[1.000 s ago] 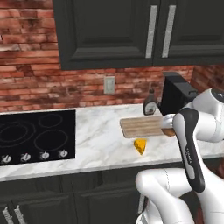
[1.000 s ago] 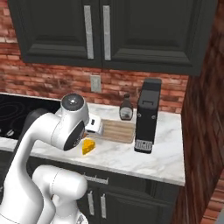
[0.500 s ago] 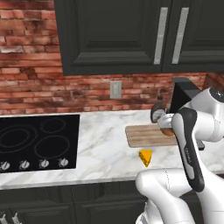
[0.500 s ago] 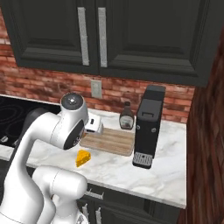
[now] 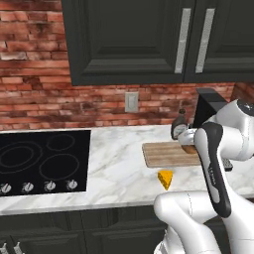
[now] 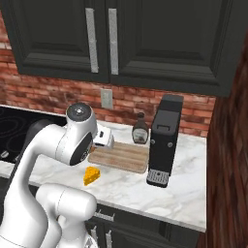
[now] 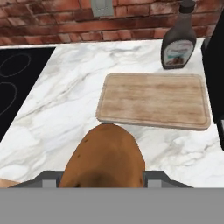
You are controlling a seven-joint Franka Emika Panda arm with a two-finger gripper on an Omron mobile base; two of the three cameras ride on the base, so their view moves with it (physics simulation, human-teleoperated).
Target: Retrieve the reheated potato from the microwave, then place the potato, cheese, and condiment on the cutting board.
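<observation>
The brown potato (image 7: 105, 159) fills the lower middle of the hand view, and my gripper (image 5: 187, 141) is shut on it. It hangs above the marble counter, just in front of the wooden cutting board (image 7: 153, 100) (image 5: 166, 154) (image 6: 121, 156). The dark condiment bottle (image 7: 178, 41) (image 6: 140, 130) stands upright behind the board, near the brick wall. The yellow cheese wedge (image 5: 166, 179) (image 6: 91, 175) lies on the counter in front of the board. The microwave is out of view.
A black coffee machine (image 6: 164, 140) (image 5: 208, 106) stands right of the board. A black cooktop (image 5: 42, 161) is set into the counter (image 5: 119, 168) at the left. Dark upper cabinets (image 5: 158, 39) hang above, and a wall outlet (image 5: 131, 101) sits on the brick.
The whole picture has shifted a little, so the base has moved and the board now sits slightly lower and further right in the left base view. The potato stays in the gripper.
</observation>
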